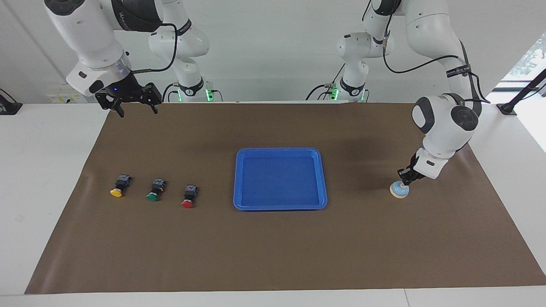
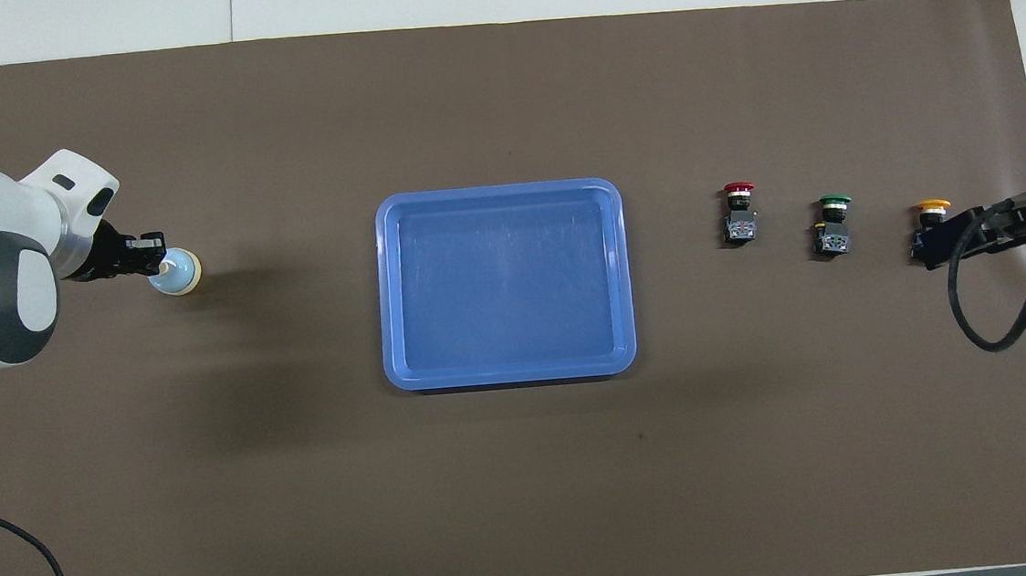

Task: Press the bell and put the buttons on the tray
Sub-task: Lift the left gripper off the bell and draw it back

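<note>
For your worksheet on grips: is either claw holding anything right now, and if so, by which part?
Nothing is held. The left claw is shut, its tip over the top of the bell. The right claw waits open, up in the air.

the flat brown paper-like sheet [image 1: 273, 247] over the white table [image 1: 38, 170] looked matt, with a faint crease near one end. the shallow bright-blue plastic tray [image 1: 280, 206] was smooth and slightly glossy. the three black-bodied plastic push buttons [image 1: 155, 189] had smooth red, green and yellow caps. the small light-blue domed bell [image 1: 399, 190] looked smooth. the arms' white shells [image 1: 441, 123] were glossy.
</note>
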`<state>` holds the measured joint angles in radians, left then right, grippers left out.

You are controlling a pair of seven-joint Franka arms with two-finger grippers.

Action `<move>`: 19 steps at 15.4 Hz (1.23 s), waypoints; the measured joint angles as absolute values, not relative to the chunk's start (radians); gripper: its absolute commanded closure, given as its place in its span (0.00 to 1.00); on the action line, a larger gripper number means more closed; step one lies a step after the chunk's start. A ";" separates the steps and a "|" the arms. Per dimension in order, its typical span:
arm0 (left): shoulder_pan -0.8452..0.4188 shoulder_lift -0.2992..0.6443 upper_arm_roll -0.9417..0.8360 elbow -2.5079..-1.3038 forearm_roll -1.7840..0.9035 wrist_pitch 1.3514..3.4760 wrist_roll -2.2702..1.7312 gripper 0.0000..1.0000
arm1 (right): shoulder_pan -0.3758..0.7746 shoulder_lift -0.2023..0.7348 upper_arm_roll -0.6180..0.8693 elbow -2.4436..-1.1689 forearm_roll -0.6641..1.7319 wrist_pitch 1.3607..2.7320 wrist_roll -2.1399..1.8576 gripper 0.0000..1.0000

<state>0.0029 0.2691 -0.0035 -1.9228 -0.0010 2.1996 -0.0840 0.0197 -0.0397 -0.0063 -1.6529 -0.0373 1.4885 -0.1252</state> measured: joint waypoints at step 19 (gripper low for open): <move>0.004 0.072 -0.001 -1.809 -0.001 1.860 -0.085 0.00 | 0.020 -0.040 -0.006 -1.653 -0.037 1.489 -0.125 0.00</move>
<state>0.0042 0.0725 -0.0007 -1.8094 -0.0011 1.8605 -0.0851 0.0197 -0.0397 -0.0063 -1.6529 -0.0373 1.4885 -0.1252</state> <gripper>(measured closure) 0.828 0.000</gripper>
